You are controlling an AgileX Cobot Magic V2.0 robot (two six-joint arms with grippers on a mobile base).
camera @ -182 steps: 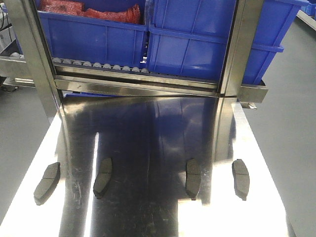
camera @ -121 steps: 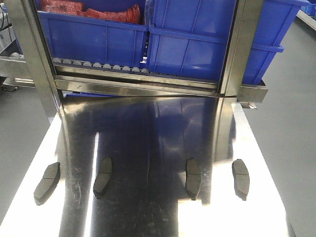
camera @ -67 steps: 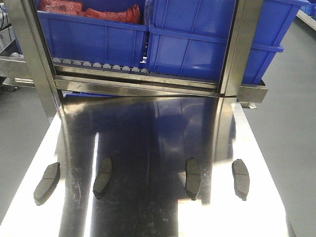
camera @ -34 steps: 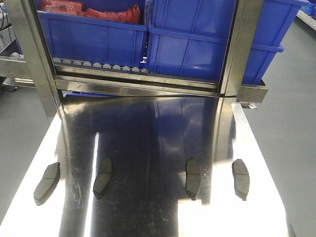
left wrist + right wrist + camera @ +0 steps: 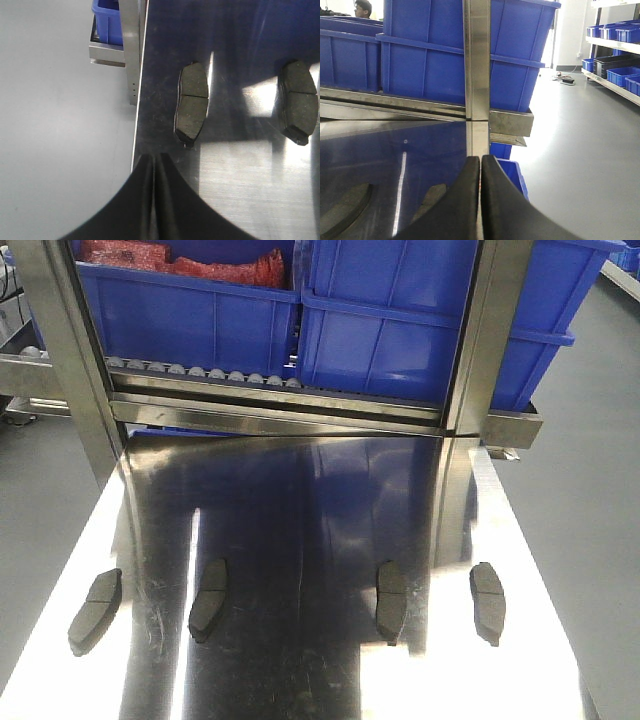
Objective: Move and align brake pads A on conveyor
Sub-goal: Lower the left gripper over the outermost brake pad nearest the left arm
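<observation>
Brake pads A: none lifted, all four on the steel table (image 5: 300, 510), none on the conveyor. Left gripper (image 5: 153, 165): fingers pressed together, empty, poised at the table's left edge just short of the leftmost pad (image 5: 191, 105); its neighbour (image 5: 299, 102) lies well apart to the right. Right gripper (image 5: 480, 165): likewise clamped on nothing, low over the table and facing the rack post (image 5: 477, 75). In the front view the pads (image 5: 95, 611) (image 5: 208, 599) (image 5: 391, 601) (image 5: 487, 602) lie in a loose row, long axes pointing away from you, the leftmost one skewed. Judgement: part the fingers before you descend, straddle the pad's narrow width at the groove, and go right down to the steel; a thin pad on polished metal will likely skid if one finger lands first. Beyond: roller rack (image 5: 280, 410) and blue bins (image 5: 400, 320); keep your lift clear of the rack.
</observation>
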